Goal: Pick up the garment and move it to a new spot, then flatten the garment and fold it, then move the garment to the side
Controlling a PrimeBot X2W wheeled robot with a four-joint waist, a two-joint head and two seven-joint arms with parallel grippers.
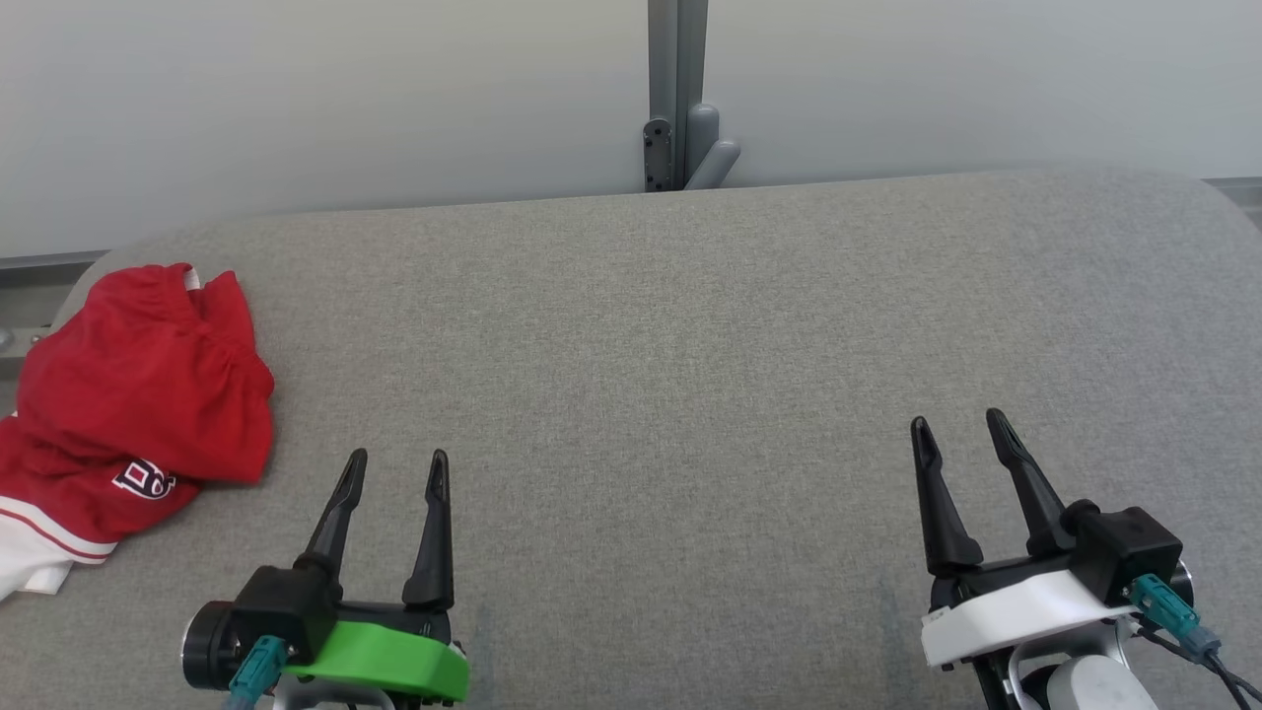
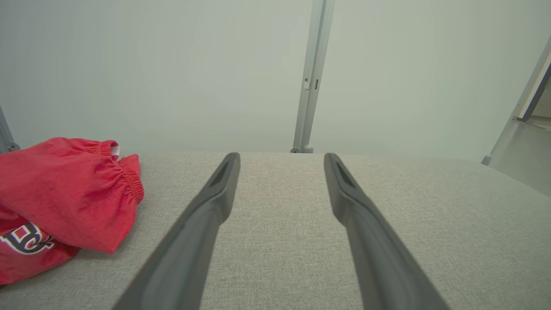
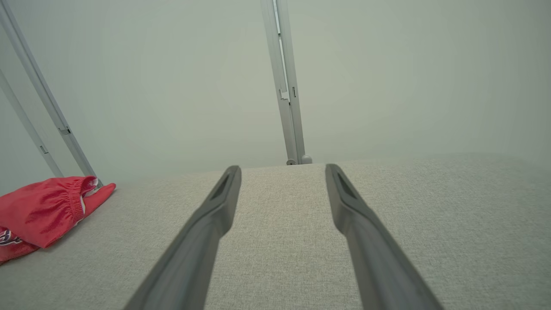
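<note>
A crumpled red garment (image 1: 138,394) with white trim and a dark logo lies at the far left of the grey table (image 1: 690,375), partly over its left edge. My left gripper (image 1: 396,459) stands open near the front edge, just right of the garment and apart from it. My right gripper (image 1: 958,421) stands open at the front right, far from the cloth. Along the left wrist view the garment (image 2: 64,193) bunches at the left, beside the open left gripper (image 2: 280,157). The right wrist view has the garment (image 3: 43,211) at far left and the open right gripper (image 3: 283,169).
A pale wall runs behind the table, with a grey metal post (image 1: 676,94) at the middle of the back edge. The table's far corners are rounded. Bare grey fabric stretches between and beyond the two grippers.
</note>
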